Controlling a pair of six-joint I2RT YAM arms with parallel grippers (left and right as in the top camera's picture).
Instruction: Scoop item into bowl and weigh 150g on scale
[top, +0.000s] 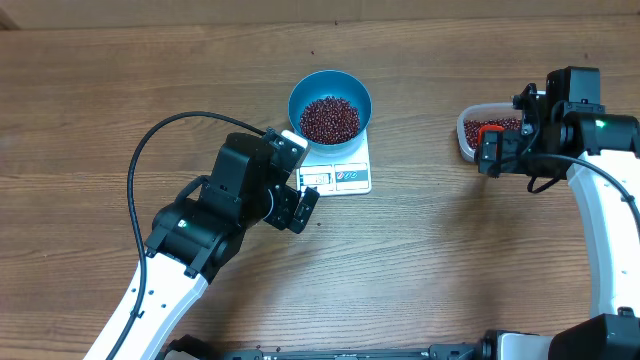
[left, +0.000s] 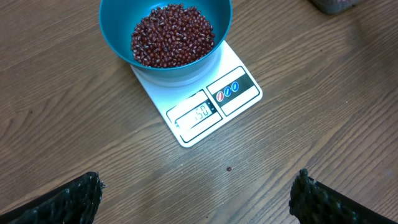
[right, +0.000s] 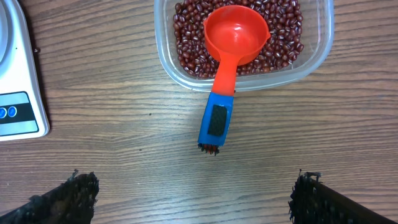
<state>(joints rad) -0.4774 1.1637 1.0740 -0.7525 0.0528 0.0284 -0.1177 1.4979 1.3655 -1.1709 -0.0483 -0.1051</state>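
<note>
Judged about done — beans (top: 330, 119) are heaped in the bowl (top: 298, 98) on the scale (top: 345, 178), target seemingly shown — left end effector (left: 196, 193) and right end effector (right: 193, 193) are held wide open, empty.

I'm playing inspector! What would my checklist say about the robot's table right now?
Surface: wooden table; one dark speck near the scale, maybe a stray bean.
Job's things: blue bowl of beans sits on the white scale; display appears to read 150.
Clutter: clear plastic tub with more beans; red scoop resting in it, blue handle over the rim.
Grippers: left gripper open, empty; right gripper open, empty.
Cables: black cable loops above the left arm.
Surroundings: nothing seen.
</note>
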